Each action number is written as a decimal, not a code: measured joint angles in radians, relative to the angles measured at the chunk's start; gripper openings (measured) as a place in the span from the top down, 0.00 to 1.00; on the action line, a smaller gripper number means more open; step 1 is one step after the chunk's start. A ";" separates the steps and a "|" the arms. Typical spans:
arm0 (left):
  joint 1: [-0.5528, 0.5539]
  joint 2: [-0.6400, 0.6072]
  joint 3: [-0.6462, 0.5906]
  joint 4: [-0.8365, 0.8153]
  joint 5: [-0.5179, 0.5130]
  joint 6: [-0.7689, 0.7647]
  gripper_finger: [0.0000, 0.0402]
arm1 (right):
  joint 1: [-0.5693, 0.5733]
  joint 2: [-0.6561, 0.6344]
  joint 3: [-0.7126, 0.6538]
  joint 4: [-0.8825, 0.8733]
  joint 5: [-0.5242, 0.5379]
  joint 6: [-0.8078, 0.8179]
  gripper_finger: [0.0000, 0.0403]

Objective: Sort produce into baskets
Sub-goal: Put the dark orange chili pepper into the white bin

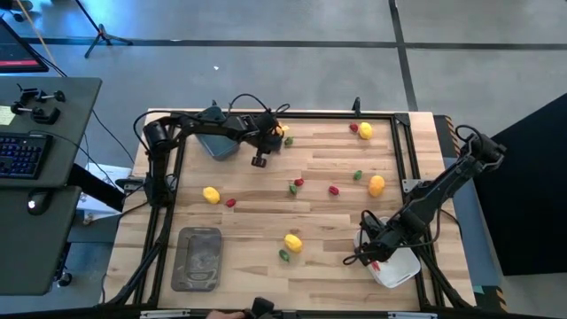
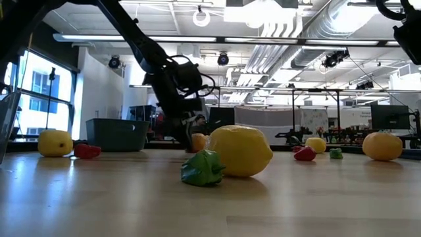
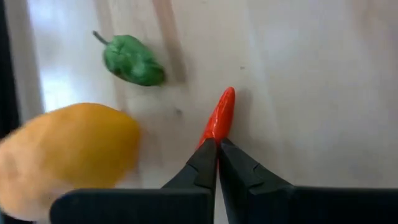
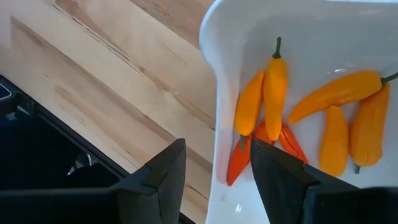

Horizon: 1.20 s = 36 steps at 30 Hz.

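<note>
My left gripper is at the far middle of the table, next to the deep blue-grey tub, and is shut on a small red chili pepper. An orange-yellow fruit and a green pepper lie on the wood beside it. My right gripper is open over the near-right white tub. One finger stands outside the tub's wall and one over its inside. Several orange peppers lie in the tub. My left gripper pinches the red chili's stem end between the free ends of its two fingers. The fingers lie along the chili, whose pointed tip sticks out beyond them. I cannot tell whether the chili is clear of the table.
Lemons, an orange round and small red and green pieces are scattered over the table. The shallow grey tray stands near left. A dark frame runs round the table.
</note>
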 joint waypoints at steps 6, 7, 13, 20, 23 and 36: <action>-0.002 -0.053 -0.003 -0.091 0.134 -0.137 1.00 | 0.002 0.000 0.000 0.025 0.004 -0.026 0.58; -0.002 -0.065 -0.003 -0.096 0.163 -0.164 1.00 | 0.002 0.000 0.000 0.028 0.009 -0.030 0.58; 0.002 -0.128 -0.003 -0.096 0.396 -0.330 1.00 | 0.002 0.000 0.000 0.054 0.105 -0.084 0.58; -0.004 -0.165 -0.002 -0.079 0.656 -0.516 1.00 | -0.019 0.000 0.000 0.179 0.436 -0.251 0.58; -0.007 -0.165 -0.008 -0.023 0.793 -0.619 1.00 | -0.041 0.000 0.000 0.219 0.590 -0.309 0.58; -0.131 -0.165 -0.040 0.410 0.957 -1.041 1.00 | -0.248 0.000 -0.002 0.629 0.951 -0.620 0.58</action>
